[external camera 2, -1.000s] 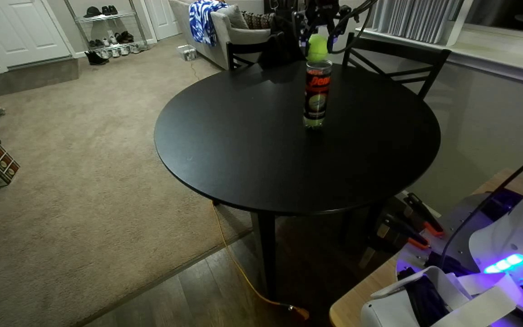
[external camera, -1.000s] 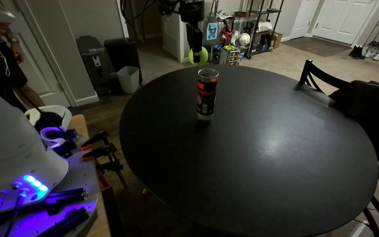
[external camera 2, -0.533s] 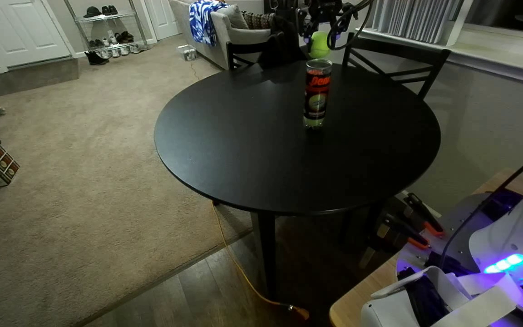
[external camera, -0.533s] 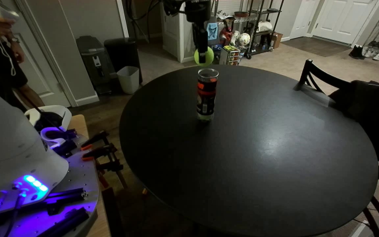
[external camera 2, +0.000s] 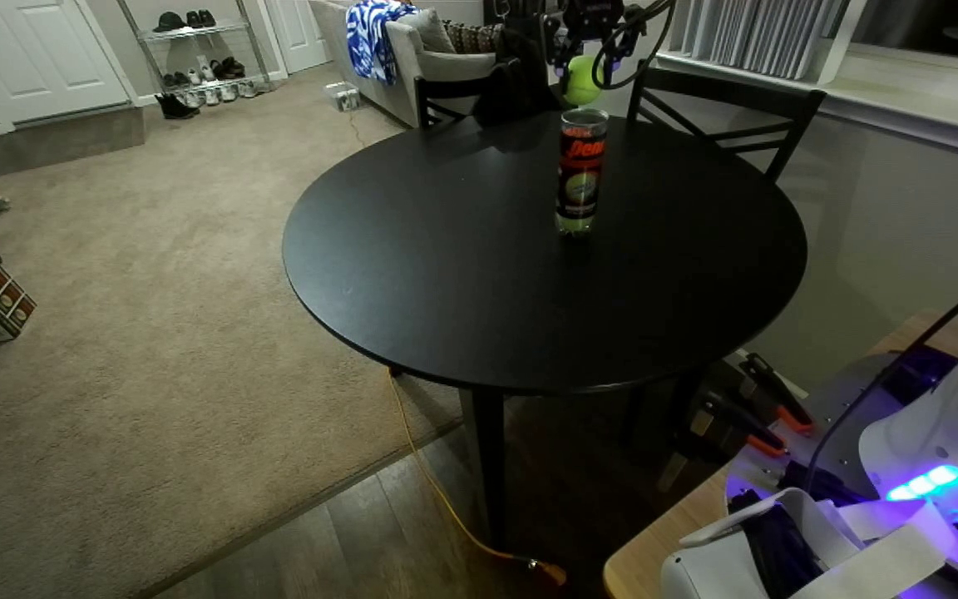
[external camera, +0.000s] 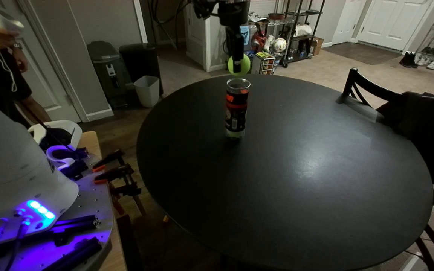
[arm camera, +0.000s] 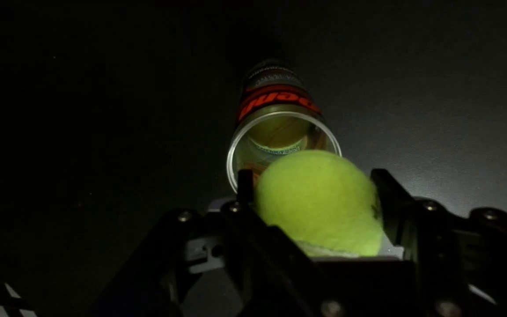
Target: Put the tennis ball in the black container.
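The fuzzy yellow-green tennis ball (arm camera: 317,207) sits between the two black fingers of my gripper (arm camera: 312,178), which is shut on it. In both exterior views the ball (external camera: 243,64) (external camera 2: 582,83) shows held in the air above the table, higher than the container's rim. The black container (external camera: 236,109) (external camera 2: 581,170) stands upright, with red lettering and a clear rim. In the wrist view the open mouth of the container (arm camera: 275,99) shows just beyond the ball, which covers its near right part. A yellow-green shape shows inside it.
The container stands on a round dark table (external camera: 296,180). Dark chairs (external camera: 375,90) (external camera 2: 728,96) stand at its edge. Clamps (external camera: 115,173) hold the robot's base board beside the table. A person (external camera: 2,64) stands behind the robot base.
My gripper has moved to the right in an exterior view, carrying the tennis ball. The container has not moved.
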